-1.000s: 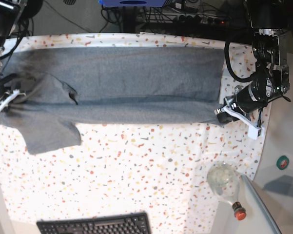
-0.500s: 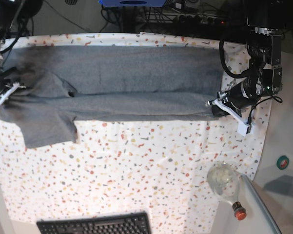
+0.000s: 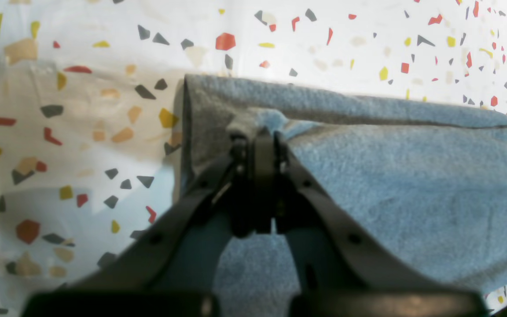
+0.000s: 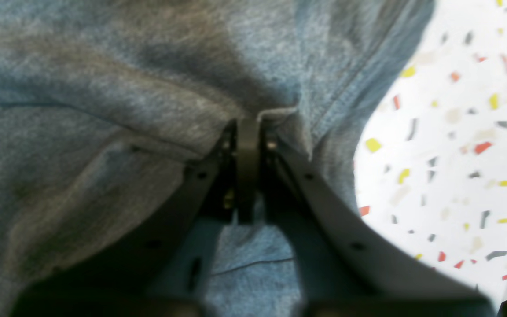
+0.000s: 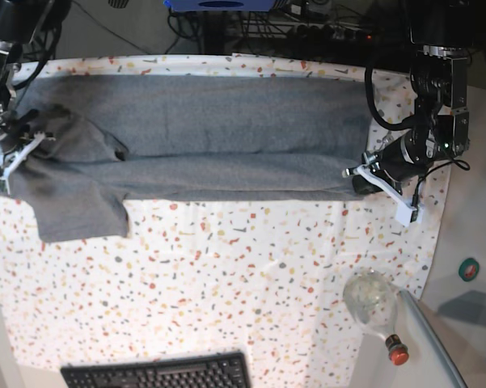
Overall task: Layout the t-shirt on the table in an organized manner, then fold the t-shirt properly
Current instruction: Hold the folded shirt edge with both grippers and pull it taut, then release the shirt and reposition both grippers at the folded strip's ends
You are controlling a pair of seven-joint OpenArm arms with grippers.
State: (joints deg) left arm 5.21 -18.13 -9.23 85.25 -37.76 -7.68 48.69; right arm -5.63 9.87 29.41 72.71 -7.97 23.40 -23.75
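The heather-grey t-shirt [image 5: 202, 137] lies across the far half of the speckled table [image 5: 226, 275], folded lengthwise, with one sleeve [image 5: 77, 206] hanging toward the near side at the left. My left gripper [image 5: 362, 175] is at the shirt's right end. In the left wrist view the left gripper [image 3: 259, 134] is shut on the corner of the t-shirt [image 3: 390, 176], low over the table [image 3: 82, 132]. My right gripper [image 5: 4, 158] is at the shirt's left end. Its jaws stand together in the right wrist view [image 4: 248, 125], with a fold of the t-shirt [image 4: 104, 88] at the tips.
A clear bottle with a red cap [image 5: 374, 305] lies at the near right corner. A black keyboard [image 5: 158, 373] sits at the front edge. A plain grey side surface [image 5: 469, 234] borders the table on the right. Cables run along the back edge.
The left gripper has drawn the shirt's right end slightly toward the centre and then held still. The right gripper has shifted a little away with the shoulder, and the near fold line has straightened.
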